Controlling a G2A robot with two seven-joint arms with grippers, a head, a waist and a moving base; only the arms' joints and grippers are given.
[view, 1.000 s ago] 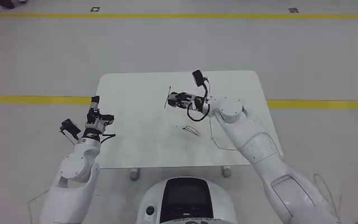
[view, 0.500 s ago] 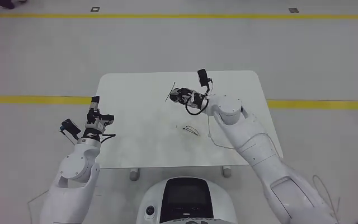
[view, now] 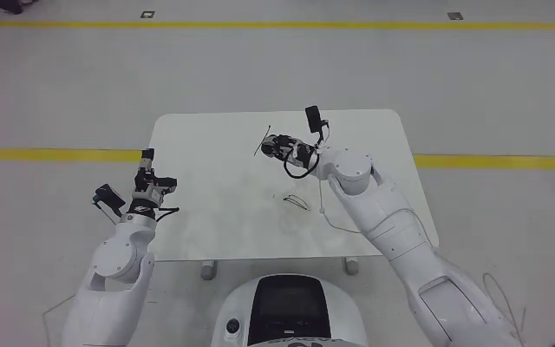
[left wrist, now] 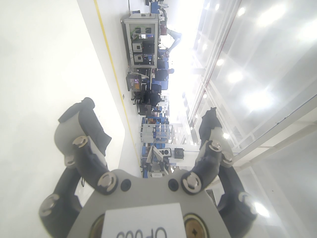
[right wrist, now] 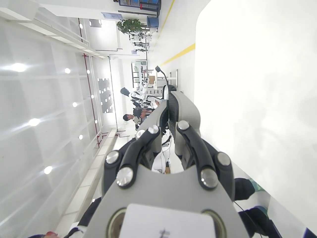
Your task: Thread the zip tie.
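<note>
A thin black zip tie (view: 263, 141) hangs tilted over the far middle of the white table (view: 199, 139), with my right gripper (view: 270, 149) shut on it. In the right wrist view the tie (right wrist: 162, 75) sticks out beyond the closed fingertips of my right gripper (right wrist: 169, 100), its small head at the far end. My left gripper (view: 147, 159) sits at the table's left edge, far from the tie. It appears open and holding nothing in the left wrist view (left wrist: 148, 115).
A second thin dark tie (view: 295, 200), bent into a flat loop, lies on the table near the middle, just on the near side of the right gripper. A yellow floor line (view: 69, 154) runs behind the table.
My right gripper has shifted slightly toward the far side and turned, so the zip tie went from nearly straight to tilted. The left arm has not moved.
</note>
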